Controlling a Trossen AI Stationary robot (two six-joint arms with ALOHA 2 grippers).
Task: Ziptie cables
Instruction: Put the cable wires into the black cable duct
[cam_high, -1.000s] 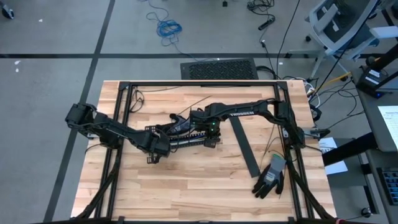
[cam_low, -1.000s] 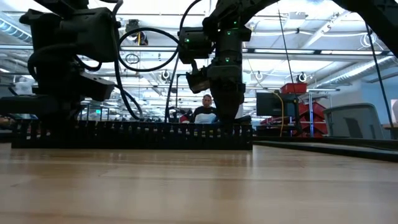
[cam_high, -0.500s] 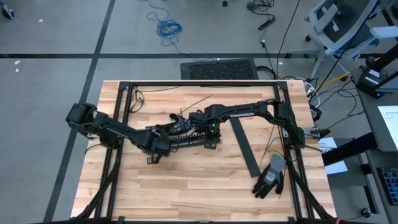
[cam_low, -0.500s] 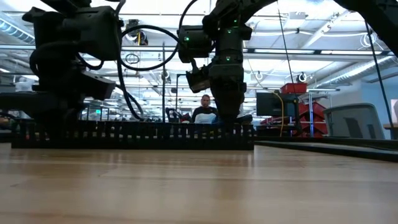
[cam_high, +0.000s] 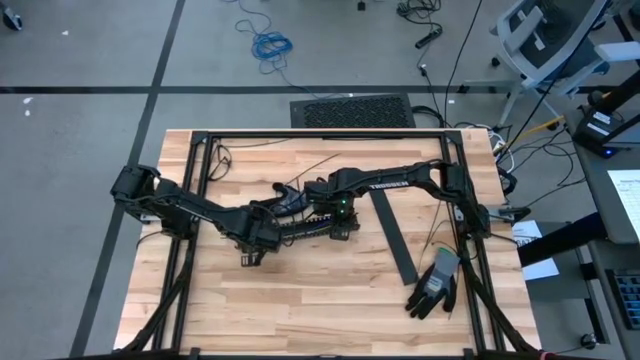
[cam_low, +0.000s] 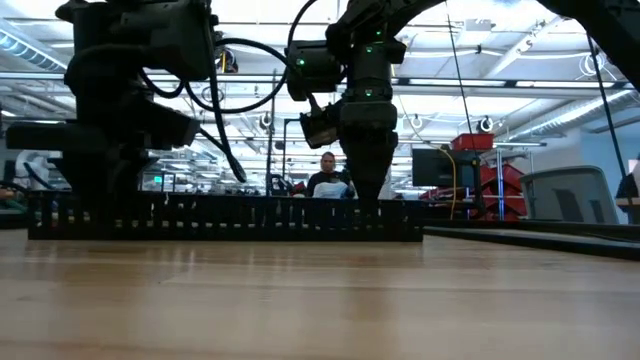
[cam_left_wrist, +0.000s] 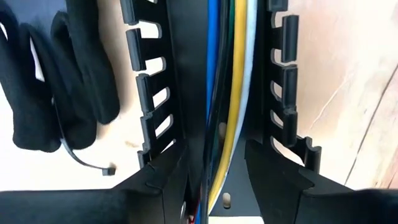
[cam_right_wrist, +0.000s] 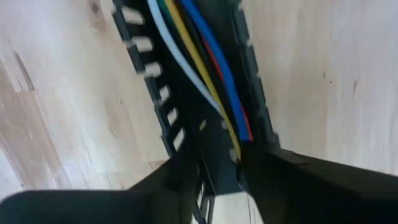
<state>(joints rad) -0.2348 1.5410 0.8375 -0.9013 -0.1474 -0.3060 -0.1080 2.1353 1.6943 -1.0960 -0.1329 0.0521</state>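
The cables (cam_left_wrist: 231, 93) ran as a tight bundle of blue, yellow, green and white strands, with red showing in the right wrist view, down the channel of the black slotted duct (cam_high: 300, 226) at mid-frame in the high view. The left gripper (cam_left_wrist: 216, 180) straddled them, fingers parted narrowly, clamping nothing. The right gripper (cam_right_wrist: 217, 165) sat likewise over the duct, fingers slightly apart around the bundle. A black glove (cam_high: 434, 284) lay lower right.
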